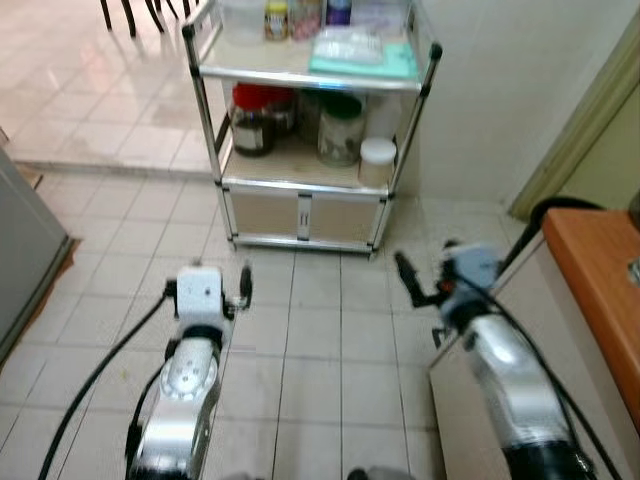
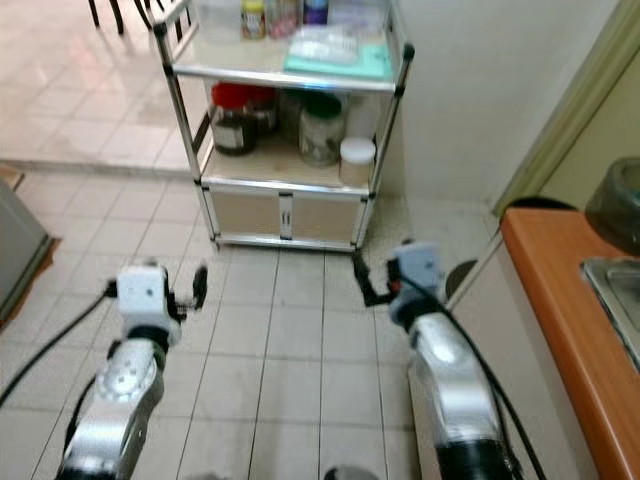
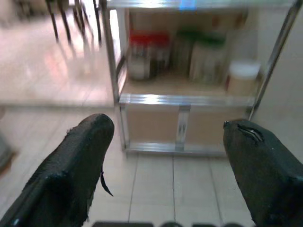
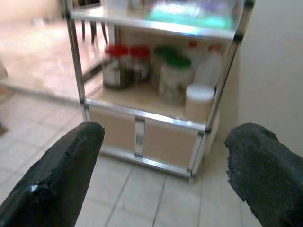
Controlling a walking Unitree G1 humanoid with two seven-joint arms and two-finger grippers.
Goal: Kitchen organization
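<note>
Left claw, right claw both wide, empty; blurred jars, seemingly, on rack.

A pale tiled floor fills the middle and lower part of the frame. At the upper left, dark chair legs stand on a glossy, pinkish stretch of floor. A plain cream wall covers the upper right. Along the right edge runs an orange-brown countertop with a metal sink set into it. A grey panel stands at the left edge.
</note>
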